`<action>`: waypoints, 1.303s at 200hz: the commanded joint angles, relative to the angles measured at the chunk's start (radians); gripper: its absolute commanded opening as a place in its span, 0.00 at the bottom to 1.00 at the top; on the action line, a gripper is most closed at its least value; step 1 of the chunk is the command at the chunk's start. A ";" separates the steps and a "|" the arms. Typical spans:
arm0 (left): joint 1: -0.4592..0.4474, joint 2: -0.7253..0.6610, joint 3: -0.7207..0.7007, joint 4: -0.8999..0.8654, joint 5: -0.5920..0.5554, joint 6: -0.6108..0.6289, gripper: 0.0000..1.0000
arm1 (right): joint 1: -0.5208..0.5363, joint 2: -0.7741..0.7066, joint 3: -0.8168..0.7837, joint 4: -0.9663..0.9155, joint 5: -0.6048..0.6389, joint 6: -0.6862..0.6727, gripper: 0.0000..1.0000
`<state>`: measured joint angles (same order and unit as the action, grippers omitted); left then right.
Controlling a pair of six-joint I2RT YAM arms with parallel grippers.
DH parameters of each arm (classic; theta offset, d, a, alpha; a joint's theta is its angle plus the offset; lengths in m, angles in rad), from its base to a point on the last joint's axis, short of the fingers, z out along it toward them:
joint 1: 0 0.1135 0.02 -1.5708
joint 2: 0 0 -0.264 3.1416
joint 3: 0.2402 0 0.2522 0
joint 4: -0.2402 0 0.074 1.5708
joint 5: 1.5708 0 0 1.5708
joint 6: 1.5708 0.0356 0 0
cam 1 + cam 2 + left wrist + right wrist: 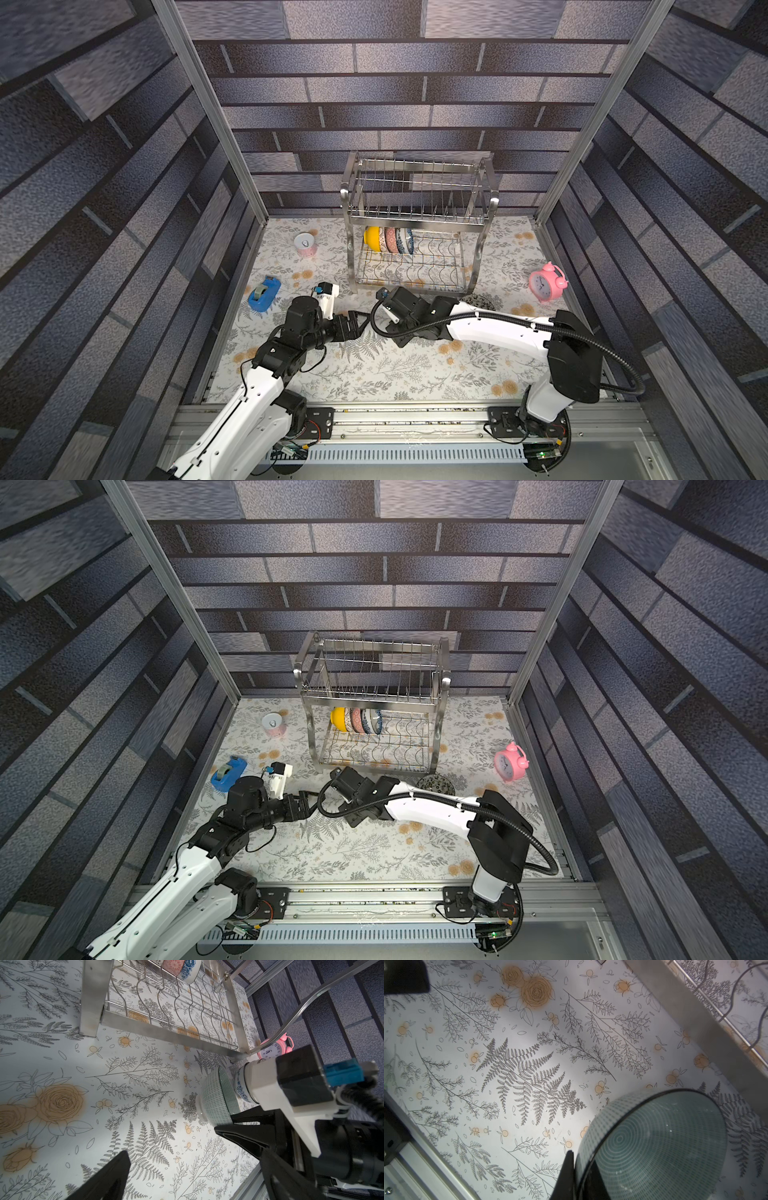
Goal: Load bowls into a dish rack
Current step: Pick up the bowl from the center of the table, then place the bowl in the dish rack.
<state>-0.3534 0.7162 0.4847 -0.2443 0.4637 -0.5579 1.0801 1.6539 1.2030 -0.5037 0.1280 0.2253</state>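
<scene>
Pale green bowl (654, 1142) pinched by its rim alone in the right gripper (580, 1156), one finger inside and one outside. That's the worry: a thin bite on glazed ware, and any jerk could let it swivel or drop onto the tablecloth (508, 1059). Right alongside, the left gripper (360, 323) sits with jaws spread wide and empty, near enough that a sideways swing might clip it. Further on, the rack (91, 997) has a low front rail and an upper shelf overhead, so come in too low or too high and the bowl knocks steel. Deepest in, a row of bowls (388, 240) stands on edge at the left of the lower shelf, easy to jostle. Pose now: the right arm is stretched low across the table toward the left, wrist turned so the bowl is tipped on edge just before the rack. The left arm is bent, reaching inward to meet it.
</scene>
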 commanded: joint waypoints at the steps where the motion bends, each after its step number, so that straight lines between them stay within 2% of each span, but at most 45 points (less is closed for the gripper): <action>1: 0.005 0.018 0.052 0.042 0.030 0.009 1.00 | -0.018 -0.072 0.018 0.066 -0.015 0.031 0.00; 99: 0.006 0.081 0.133 0.074 0.058 0.029 1.00 | -0.182 -0.148 -0.004 0.207 -0.240 0.122 0.00; 177: 0.013 0.089 0.148 0.079 0.062 0.032 1.00 | -0.259 -0.092 0.047 0.237 -0.273 0.141 0.00; 228: 0.024 0.084 0.143 0.093 0.080 0.024 1.00 | -0.341 -0.053 0.018 0.357 -0.396 0.247 0.00; 260: 0.034 0.073 0.141 0.086 0.091 0.025 1.00 | -0.368 -0.042 0.009 0.408 -0.412 0.297 0.00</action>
<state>-0.3305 0.8032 0.5995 -0.1711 0.5251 -0.5541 0.7296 1.6085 1.2068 -0.2119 -0.2401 0.4667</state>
